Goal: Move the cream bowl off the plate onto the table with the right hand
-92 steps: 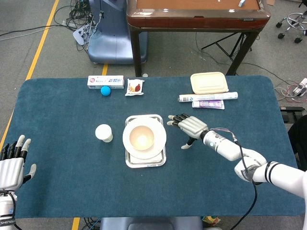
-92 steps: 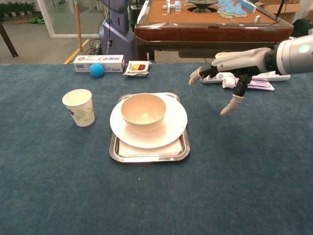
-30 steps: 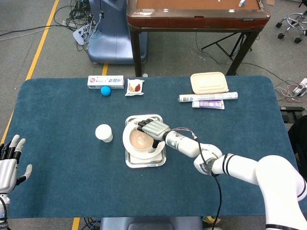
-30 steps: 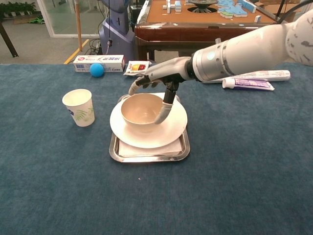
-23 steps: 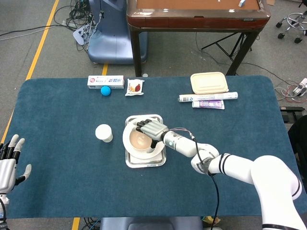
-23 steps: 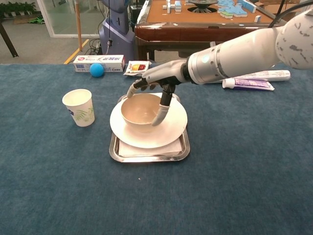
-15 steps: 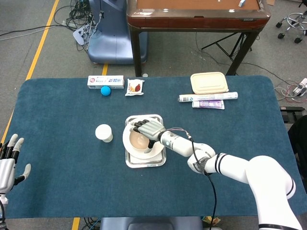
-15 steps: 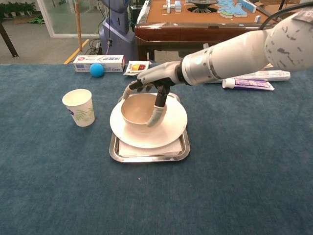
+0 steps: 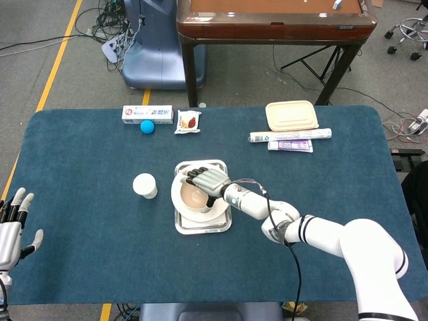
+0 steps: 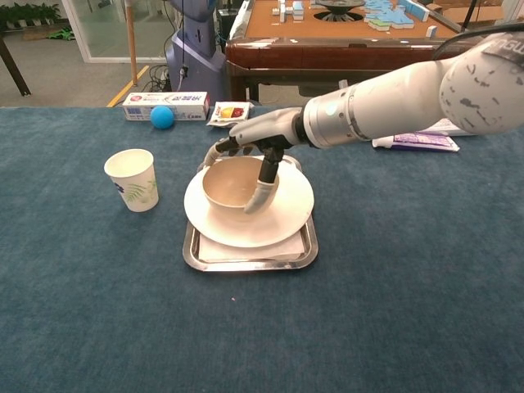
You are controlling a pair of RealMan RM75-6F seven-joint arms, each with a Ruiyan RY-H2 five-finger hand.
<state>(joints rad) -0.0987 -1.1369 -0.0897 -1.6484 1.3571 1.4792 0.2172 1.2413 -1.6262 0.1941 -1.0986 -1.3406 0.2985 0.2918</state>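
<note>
Quick count across the blue worktop (image 9: pixel 87 221): one cream bowl (image 10: pixel 233 182), sitting on one white plate (image 10: pixel 288 214), which sits on one metal tray (image 10: pixel 246 259). One paper cup (image 10: pixel 133 178) off to the side. Along the far edge, one blue ball (image 10: pixel 162 117), one long white box (image 10: pixel 164 102), one small snack packet (image 10: pixel 228 113). Further along, one cream lidded container (image 9: pixel 291 115) and two tubes: a white tube (image 9: pixel 289 136) and a purple tube (image 9: pixel 290 145) lying just beside it. Two hands in the head view: the right hand (image 9: pixel 208 181) over the bowl, the left hand (image 9: pixel 12 231) at the near corner.
</note>
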